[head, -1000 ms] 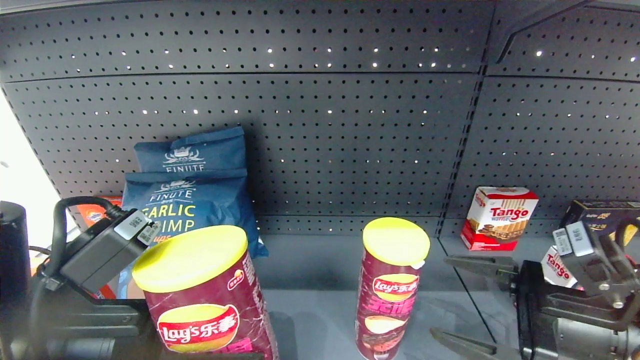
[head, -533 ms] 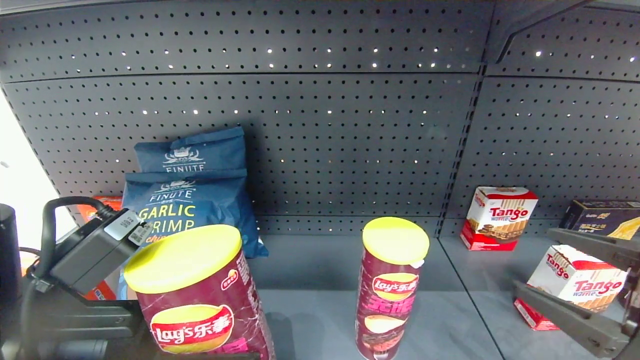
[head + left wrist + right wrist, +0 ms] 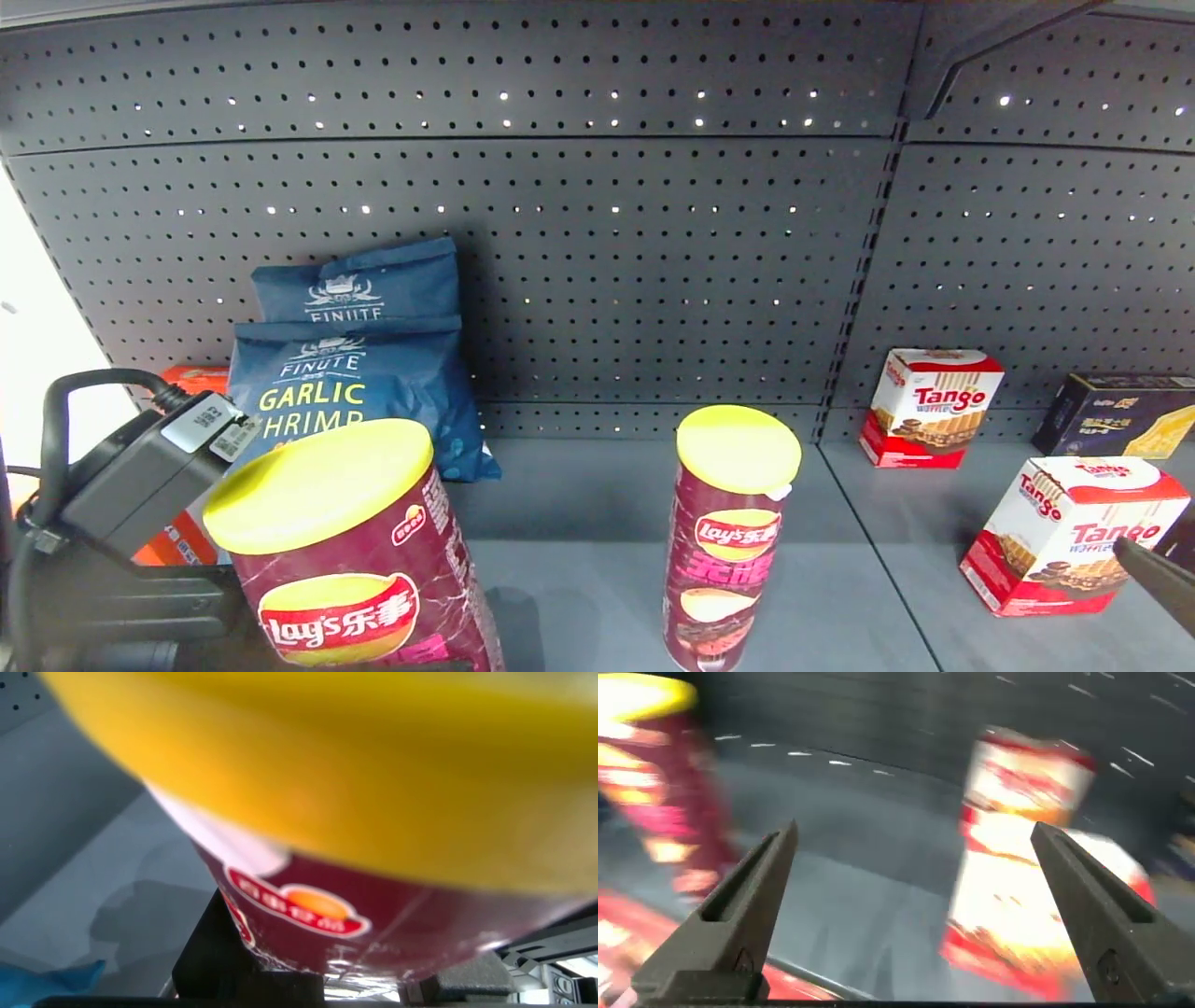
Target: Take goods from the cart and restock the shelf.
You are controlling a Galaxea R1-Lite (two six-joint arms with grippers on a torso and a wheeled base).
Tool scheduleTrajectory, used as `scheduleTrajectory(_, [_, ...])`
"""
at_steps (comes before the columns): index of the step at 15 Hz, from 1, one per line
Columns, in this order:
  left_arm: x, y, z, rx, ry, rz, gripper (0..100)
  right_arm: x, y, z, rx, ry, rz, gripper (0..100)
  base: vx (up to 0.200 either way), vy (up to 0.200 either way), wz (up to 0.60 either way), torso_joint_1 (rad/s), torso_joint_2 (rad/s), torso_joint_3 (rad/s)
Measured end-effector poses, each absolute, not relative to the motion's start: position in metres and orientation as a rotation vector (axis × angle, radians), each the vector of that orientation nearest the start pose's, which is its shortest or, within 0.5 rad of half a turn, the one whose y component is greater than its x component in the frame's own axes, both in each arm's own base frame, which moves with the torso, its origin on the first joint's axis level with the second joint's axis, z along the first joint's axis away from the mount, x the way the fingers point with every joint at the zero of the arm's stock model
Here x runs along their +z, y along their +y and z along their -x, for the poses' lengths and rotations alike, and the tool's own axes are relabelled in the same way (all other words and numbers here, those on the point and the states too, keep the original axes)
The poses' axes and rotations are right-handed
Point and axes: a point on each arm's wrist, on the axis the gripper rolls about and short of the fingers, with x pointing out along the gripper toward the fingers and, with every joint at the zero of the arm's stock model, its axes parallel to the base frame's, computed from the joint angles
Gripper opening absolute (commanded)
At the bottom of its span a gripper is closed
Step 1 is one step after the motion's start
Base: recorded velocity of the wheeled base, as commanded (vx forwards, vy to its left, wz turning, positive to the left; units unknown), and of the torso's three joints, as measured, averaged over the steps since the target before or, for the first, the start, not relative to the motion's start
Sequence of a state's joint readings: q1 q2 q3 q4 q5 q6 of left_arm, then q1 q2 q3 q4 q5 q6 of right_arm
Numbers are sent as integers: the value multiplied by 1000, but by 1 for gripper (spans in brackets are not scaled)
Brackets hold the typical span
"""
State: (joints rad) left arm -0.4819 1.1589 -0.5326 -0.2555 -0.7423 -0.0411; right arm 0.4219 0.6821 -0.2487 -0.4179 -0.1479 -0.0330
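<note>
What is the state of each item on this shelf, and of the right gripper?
Left maroon chip can with yellow lid: gripped, tilted, lid on.
Middle maroon chip can: standing upright, lid on.
Blue snack bags: leaning back, sealed.
Red-and-white wafer boxes: closed.
Right gripper: open, empty.

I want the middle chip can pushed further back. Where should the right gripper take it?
Probably around its mid-body, coming level from the front right: the middle chip can stands upright, a round tube, with bare shelf on that side.

Spread end effector [image 3: 912, 829] facing blurred boxes [image 3: 1036, 896]
</note>
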Motion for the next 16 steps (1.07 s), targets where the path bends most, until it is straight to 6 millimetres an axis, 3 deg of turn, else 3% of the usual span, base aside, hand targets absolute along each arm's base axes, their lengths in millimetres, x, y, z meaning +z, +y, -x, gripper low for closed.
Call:
scheduleTrajectory(4, [200, -86, -129, -1208, 407, 84, 0, 138, 0, -27, -20, 21, 18, 100, 0, 0, 0, 0, 0, 0])
scheduleTrajectory(8, [201, -85, -129, -1206, 404, 84, 0, 102, -3, 3, -160, 48, 18, 100, 0, 0, 0, 0, 0, 0])
scheduleTrajectory(10, [200, -85, -129, -1205, 406, 85, 0, 88, -2, 12, -111, 57, 12, 100, 0, 0, 0, 0, 0, 0])
scheduleTrajectory(13, [197, -84, -127, -1204, 418, 86, 0, 84, 1, 19, 31, -4, 38, 100, 0, 0, 0, 0, 0, 0])
scheduleTrajectory(16, [192, -81, -122, -1201, 428, 88, 0, 82, 1, 23, 32, -12, 59, 100, 0, 0, 0, 0, 0, 0])
